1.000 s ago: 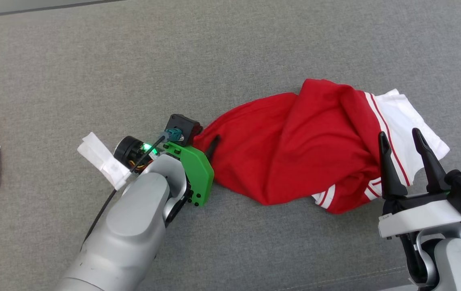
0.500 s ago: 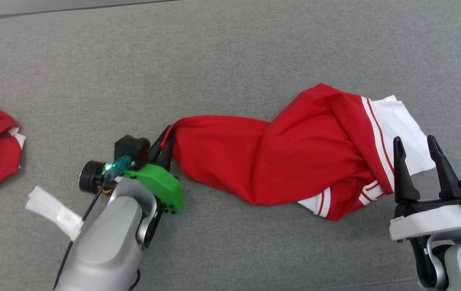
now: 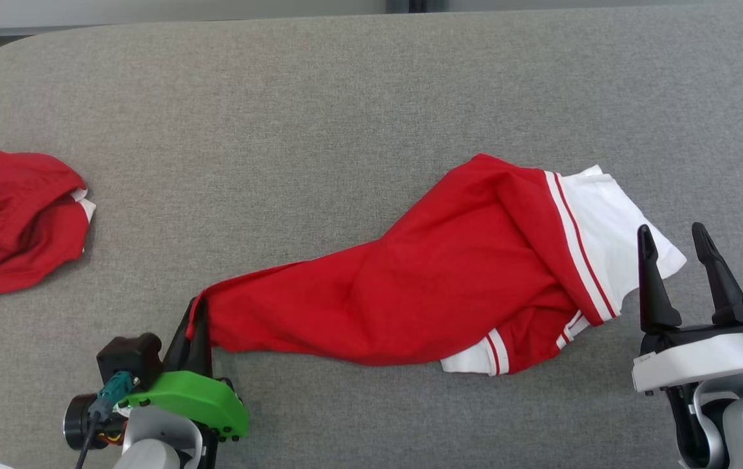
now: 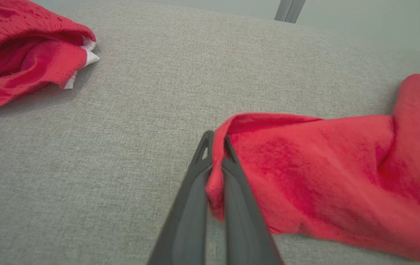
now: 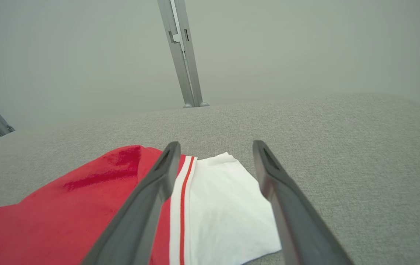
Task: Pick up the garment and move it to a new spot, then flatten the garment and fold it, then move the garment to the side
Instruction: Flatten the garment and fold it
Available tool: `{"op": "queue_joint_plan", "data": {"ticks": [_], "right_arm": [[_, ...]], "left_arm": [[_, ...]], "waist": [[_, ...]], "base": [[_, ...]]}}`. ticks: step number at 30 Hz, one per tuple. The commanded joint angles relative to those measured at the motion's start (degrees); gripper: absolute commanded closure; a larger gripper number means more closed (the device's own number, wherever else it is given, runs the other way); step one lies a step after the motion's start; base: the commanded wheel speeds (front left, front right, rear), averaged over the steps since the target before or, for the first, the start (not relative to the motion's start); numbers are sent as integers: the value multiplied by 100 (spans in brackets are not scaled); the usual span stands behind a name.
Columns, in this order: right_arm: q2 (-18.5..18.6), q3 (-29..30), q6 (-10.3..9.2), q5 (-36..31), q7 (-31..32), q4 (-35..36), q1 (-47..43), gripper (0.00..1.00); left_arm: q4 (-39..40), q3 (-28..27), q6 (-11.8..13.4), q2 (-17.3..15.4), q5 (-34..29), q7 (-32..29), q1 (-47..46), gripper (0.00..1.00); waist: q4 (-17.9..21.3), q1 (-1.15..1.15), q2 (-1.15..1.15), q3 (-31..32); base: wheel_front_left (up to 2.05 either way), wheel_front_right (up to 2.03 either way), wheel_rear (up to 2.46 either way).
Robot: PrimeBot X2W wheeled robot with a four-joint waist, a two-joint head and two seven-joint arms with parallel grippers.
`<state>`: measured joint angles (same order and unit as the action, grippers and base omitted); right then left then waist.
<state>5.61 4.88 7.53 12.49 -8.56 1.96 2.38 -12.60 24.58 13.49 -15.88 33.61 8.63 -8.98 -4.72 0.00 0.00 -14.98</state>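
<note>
- Left gripper (image 3: 196,311): the two dark fingers are pressed together on one end of the red garment (image 3: 443,286). In the left wrist view the gripper (image 4: 215,139) has a fold of red cloth (image 4: 324,165) pinched between its fingertips, and the cloth edge curls over the tips.
- Left gripper location: near the front edge of the grey fabric surface (image 3: 345,98), toward its left corner.
- Right gripper (image 3: 671,234): fingers spread wide, nothing held. It stands at the front right of the surface, with its fingers pointing toward the far edge.
- In the right wrist view the right gripper (image 5: 216,145) frames the white sleeve (image 5: 224,206) in the gap between its fingers. Whether either finger touches the cloth cannot be told.
- Garment location: it lies stretched across the surface, from the pinched end at front left to the white sleeve (image 3: 612,221) just beside the right gripper. Red and white stripes border the sleeve.
- A second red garment (image 3: 13,215) lies bunched at the left edge of the surface, well apart from both grippers.
</note>
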Motion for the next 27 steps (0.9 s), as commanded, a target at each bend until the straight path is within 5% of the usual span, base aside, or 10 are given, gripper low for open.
{"op": "queue_joint_plan", "data": {"ticks": [1,2,10,27], "right_arm": [[20,13,-8,-17,30,19,-58,0],[32,13,-8,-31,20,28,-52,0],[111,-18,-8,-173,106,200,-104,0],[86,-191,-8,-181,357,358,-518,0]], "left_arm": [[99,-21,52,-65,25,-11,54,36],[179,-43,64,-60,17,59,70,0],[604,-326,83,-128,-508,623,-174,0],[759,-477,-141,-114,-1298,657,220,0]], "waist": [[3,0,0,27],[15,0,0,42],[127,0,0,293],[188,0,0,796]], "base": [[0,0,0],[0,0,0],[0,0,0],[0,0,0]]}}
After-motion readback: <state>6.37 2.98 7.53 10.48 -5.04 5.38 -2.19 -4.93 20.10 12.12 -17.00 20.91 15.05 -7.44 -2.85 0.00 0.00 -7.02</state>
